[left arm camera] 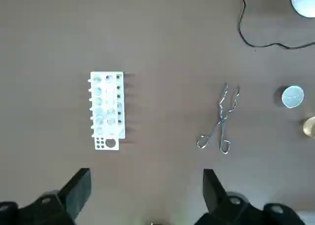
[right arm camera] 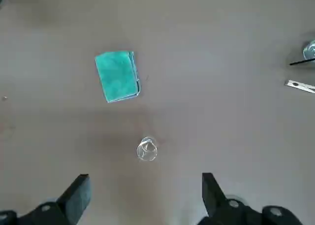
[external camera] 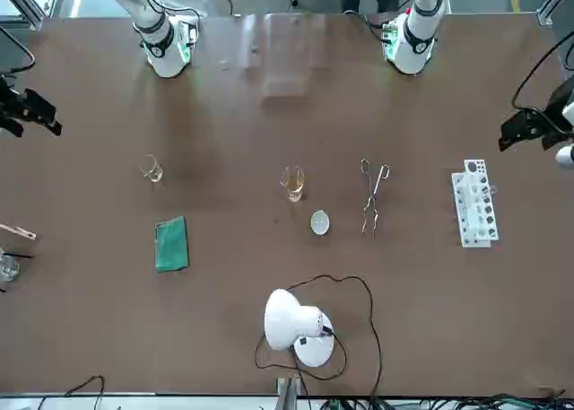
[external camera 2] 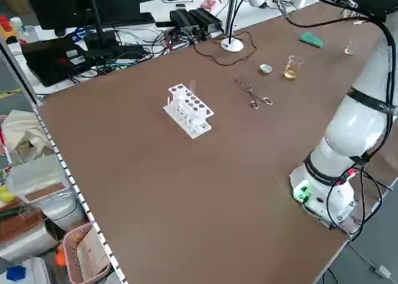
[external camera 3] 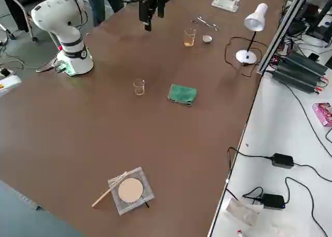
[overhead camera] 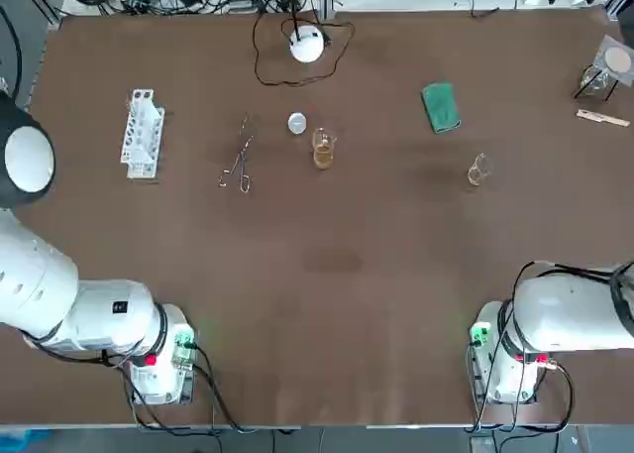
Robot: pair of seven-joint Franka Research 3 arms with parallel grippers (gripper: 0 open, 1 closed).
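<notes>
High over the table (overhead camera: 327,275), jaws apart and empty, the left gripper (left arm camera: 145,180) hangs above the test-tube rack (left arm camera: 107,111) at ten o'clock, the right gripper (right arm camera: 142,183) above the small beaker (right arm camera: 146,149) at two o'clock: seemingly pre-approach, calling for a descent first.

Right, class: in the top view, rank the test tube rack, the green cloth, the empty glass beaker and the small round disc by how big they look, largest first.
1. test tube rack
2. green cloth
3. empty glass beaker and small round disc: they look much alike, so they are left unranked.
</notes>
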